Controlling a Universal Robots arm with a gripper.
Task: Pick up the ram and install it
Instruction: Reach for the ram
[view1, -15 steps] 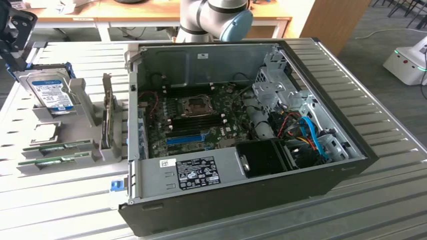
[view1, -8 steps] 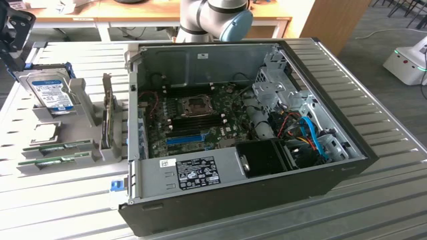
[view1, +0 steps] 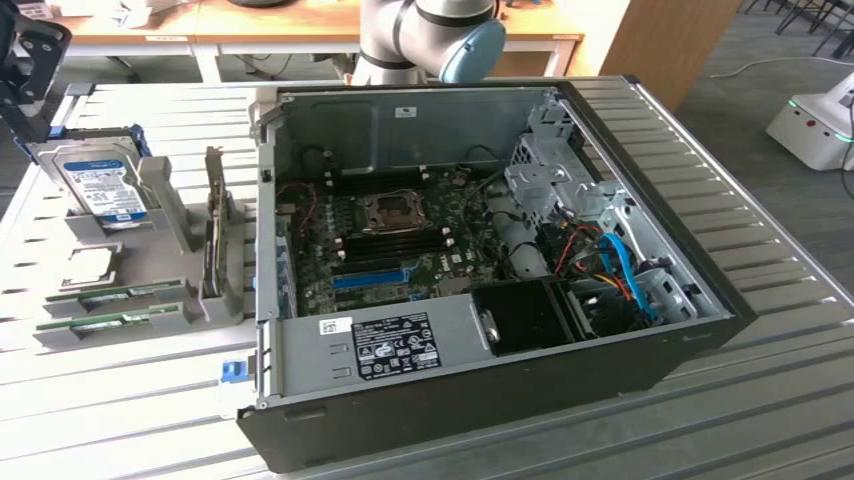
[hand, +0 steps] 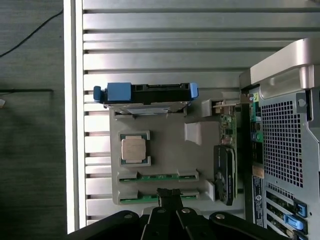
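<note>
The end effector (hand: 169, 194), shut and empty, is hovering over the ram (hand: 137, 199), approaching for pickup; grasping calls for opening around its thin edge.

A case (view1: 467, 400) lies on a table (view1: 747, 400). To the exterior view's left is a holder (view1: 174, 215). In it: drive (view1: 104, 185) far, CPU (view1: 83, 265) middle, two ram sticks (view1: 114, 297) near, card (view1: 216, 235) beside the case.
</note>
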